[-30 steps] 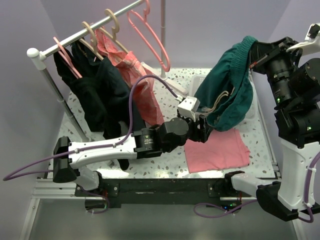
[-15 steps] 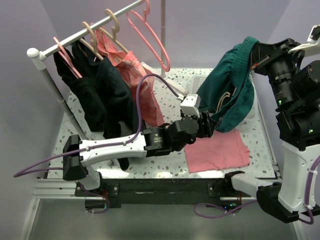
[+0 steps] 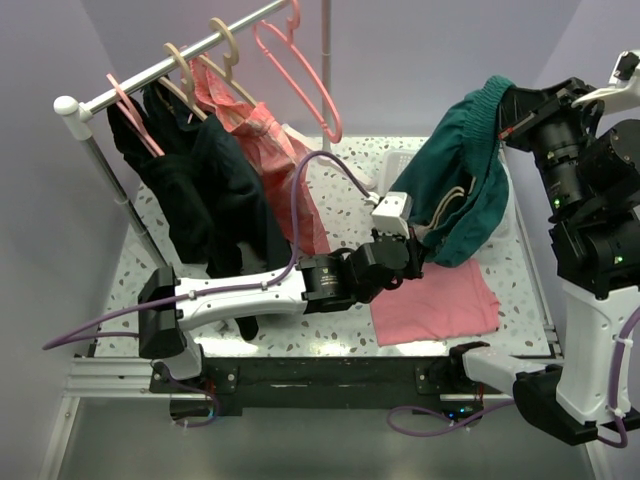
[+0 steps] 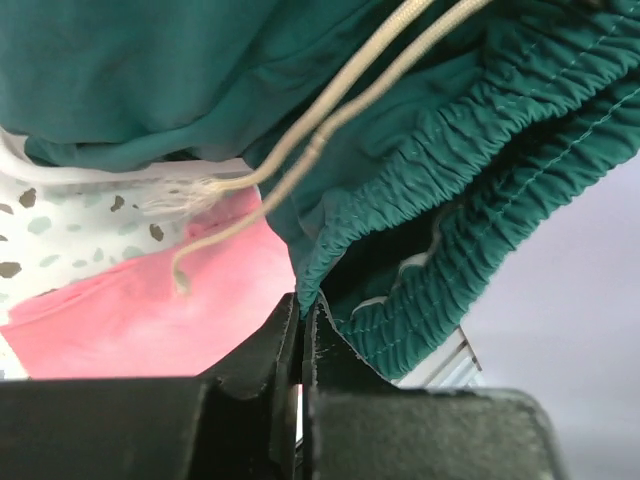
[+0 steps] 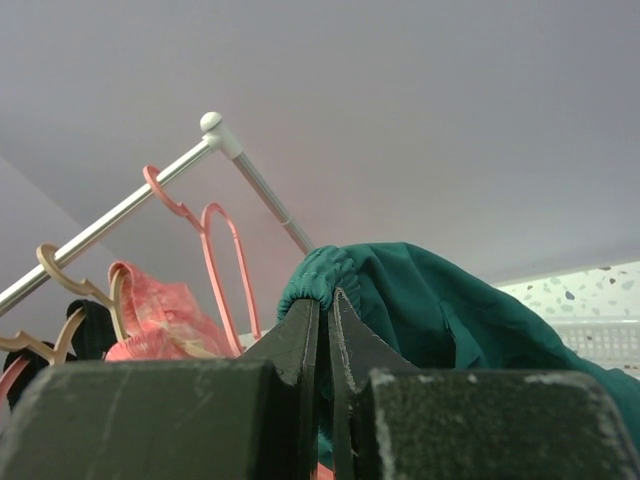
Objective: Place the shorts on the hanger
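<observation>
I have the shorts hanging in the air over the right side of the desk, held at two points. My right gripper is raised high and pinched tight on a bunched bit of the elastic waistband. In its wrist camera the green fabric bulges over the closed fingertips. My left gripper reaches in lower, from the left. Its jaws are pressed together on a thin fold at the waistband's edge, and the light drawstring dangles loose just above them. Under the shorts a flat pink cloth lies on the desk. The hanger hangs by its hook on the rail at the back left, well apart from the shorts. Next to it on the rail are beige hangers, a pinkish-red garment and dark garments.
</observation>
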